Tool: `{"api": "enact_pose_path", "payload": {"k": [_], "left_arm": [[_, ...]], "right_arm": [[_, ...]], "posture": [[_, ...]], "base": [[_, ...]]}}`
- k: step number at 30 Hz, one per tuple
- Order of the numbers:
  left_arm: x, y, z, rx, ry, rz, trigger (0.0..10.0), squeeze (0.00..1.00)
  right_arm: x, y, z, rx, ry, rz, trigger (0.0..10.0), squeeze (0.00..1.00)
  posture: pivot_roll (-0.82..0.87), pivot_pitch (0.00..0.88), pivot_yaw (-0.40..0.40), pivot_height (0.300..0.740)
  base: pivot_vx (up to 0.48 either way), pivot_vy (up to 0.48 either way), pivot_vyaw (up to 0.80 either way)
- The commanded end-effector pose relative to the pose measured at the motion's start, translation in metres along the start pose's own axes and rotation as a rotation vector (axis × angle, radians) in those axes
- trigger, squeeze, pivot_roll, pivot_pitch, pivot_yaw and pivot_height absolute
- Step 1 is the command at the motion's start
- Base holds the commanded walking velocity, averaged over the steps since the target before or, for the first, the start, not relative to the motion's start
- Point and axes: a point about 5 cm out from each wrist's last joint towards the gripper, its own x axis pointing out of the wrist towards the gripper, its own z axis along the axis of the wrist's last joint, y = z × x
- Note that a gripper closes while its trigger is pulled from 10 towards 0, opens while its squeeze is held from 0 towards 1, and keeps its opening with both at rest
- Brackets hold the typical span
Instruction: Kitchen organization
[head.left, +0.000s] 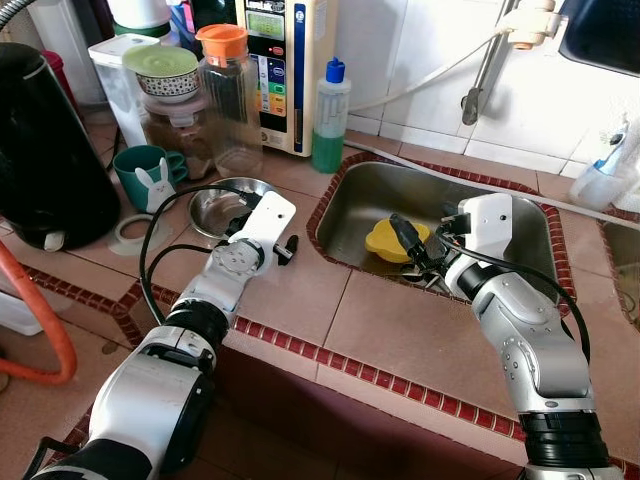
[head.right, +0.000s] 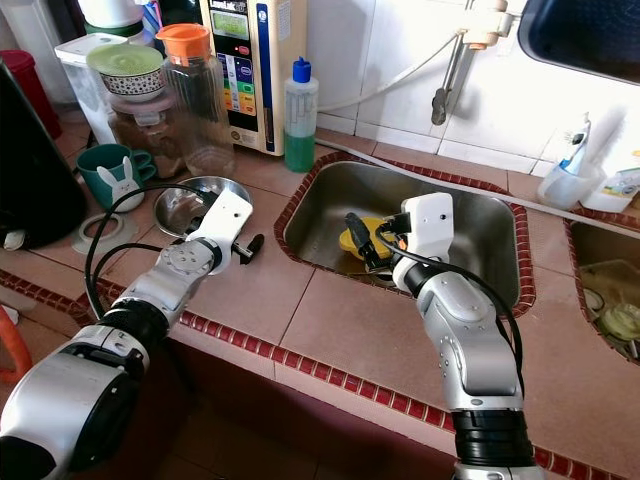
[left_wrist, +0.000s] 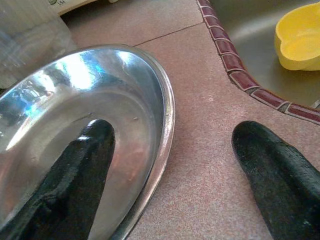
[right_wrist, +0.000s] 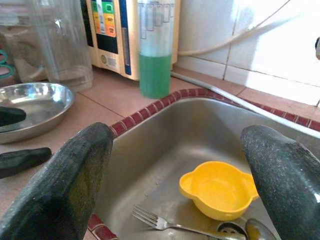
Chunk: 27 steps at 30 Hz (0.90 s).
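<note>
The stainless sink (head.left: 520, 215), sunk in the terracotta-tiled counter (head.left: 370, 320) and edged with dark red tile trim, holds a small yellow two-handled bowl (right_wrist: 218, 190), glossy and upright on the sink floor, with a fork (right_wrist: 165, 223) lying just beside it. The right gripper (head.left: 412, 245) hangs over the sink's near rim, fingers spread wide and empty, the bowl between them in the wrist view. Left of the sink, a shallow steel dish (left_wrist: 85, 125) sits on the counter; the left gripper (left_wrist: 172, 175) straddles its rim, wide open, one finger (left_wrist: 75, 175) over the dish, the other over bare tile. Behind the sink's left corner stands a green soap bottle (head.left: 329, 118) against the white wall tiles.
</note>
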Motion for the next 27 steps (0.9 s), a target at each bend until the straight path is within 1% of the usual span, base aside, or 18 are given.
{"api": "enact_pose_path", "payload": {"k": [1, 5, 6, 7, 8, 15, 18, 20, 21, 22, 23, 24, 27], "left_arm": [[-0.002, 0.004, -0.019, 0.036, 0.083, 0.008, 10.0, 0.00], [-0.003, 0.015, -0.014, 0.041, 0.059, 0.074, 10.0, 0.00], [-0.004, 0.019, -0.014, 0.069, 0.061, 0.099, 10.0, 0.00], [-0.005, 0.025, -0.016, 0.115, 0.066, 0.128, 10.0, 0.00], [-0.005, 0.026, -0.017, 0.124, 0.069, 0.130, 10.0, 0.00], [-0.007, 0.027, -0.028, 0.165, 0.120, 0.093, 10.0, 0.00], [-0.007, 0.024, -0.031, 0.154, 0.133, 0.064, 10.0, 0.00], [-0.007, 0.019, -0.033, 0.163, 0.146, 0.011, 9.9, 0.00], [-0.007, 0.015, -0.035, 0.158, 0.155, -0.023, 7.4, 0.00], [-0.007, 0.014, -0.036, 0.156, 0.157, -0.031, 6.3, 0.00], [-0.007, 0.013, -0.036, 0.155, 0.159, -0.041, 1.6, 0.00], [-0.007, 0.010, -0.038, 0.158, 0.167, -0.070, 0.1, 0.00], [-0.007, 0.007, -0.040, 0.157, 0.175, -0.095, 0.0, 0.00]], "right_arm": [[-0.001, -0.001, 0.007, -0.013, -0.021, 0.000, 10.0, 0.00], [-0.001, -0.001, 0.007, -0.010, -0.019, -0.001, 10.0, 0.00], [-0.001, 0.000, 0.007, -0.009, -0.019, -0.001, 10.0, 0.00], [-0.001, 0.000, 0.006, -0.006, -0.019, -0.001, 10.0, 0.00], [-0.001, 0.000, 0.006, -0.005, -0.019, -0.001, 10.0, 0.00], [-0.002, 0.000, 0.006, -0.003, -0.016, -0.004, 10.0, 0.00], [-0.002, 0.000, 0.006, -0.003, -0.016, -0.005, 10.0, 0.00], [-0.002, 0.000, 0.007, -0.003, -0.018, -0.006, 10.0, 0.00], [-0.001, -0.001, 0.008, -0.002, -0.020, -0.006, 10.0, 0.00], [-0.001, -0.001, 0.008, -0.002, -0.020, -0.006, 10.0, 0.00], [-0.001, -0.001, 0.008, -0.002, -0.020, -0.007, 10.0, 0.00], [-0.001, -0.001, 0.008, -0.002, -0.021, -0.008, 10.0, 0.00], [0.000, -0.001, 0.009, -0.003, -0.021, -0.009, 10.0, 0.00]], "posture": [[0.04, 0.000, 0.011, 0.740], [0.04, 0.000, 0.010, 0.740], [0.04, 0.000, 0.011, 0.740], [0.04, 0.000, 0.011, 0.740], [0.04, 0.000, 0.012, 0.740], [0.04, 0.000, 0.014, 0.740], [0.04, 0.000, 0.014, 0.740], [0.04, 0.000, 0.013, 0.740], [0.04, 0.000, 0.014, 0.740], [0.04, 0.000, 0.015, 0.740], [0.04, 0.000, 0.015, 0.740], [0.04, 0.000, 0.015, 0.740], [0.04, 0.000, 0.016, 0.740]], "base": [[0.000, 0.000, 0.00], [0.000, 0.000, 0.00], [0.000, 0.000, 0.00], [0.000, 0.000, 0.00], [0.000, 0.000, 0.00], [0.000, 0.000, 0.00], [0.000, 0.000, 0.00], [0.000, 0.000, 0.00], [0.000, 0.000, 0.00], [0.000, 0.000, 0.00], [0.000, 0.000, 0.00], [0.000, 0.000, 0.00], [0.000, 0.000, 0.00]]}}
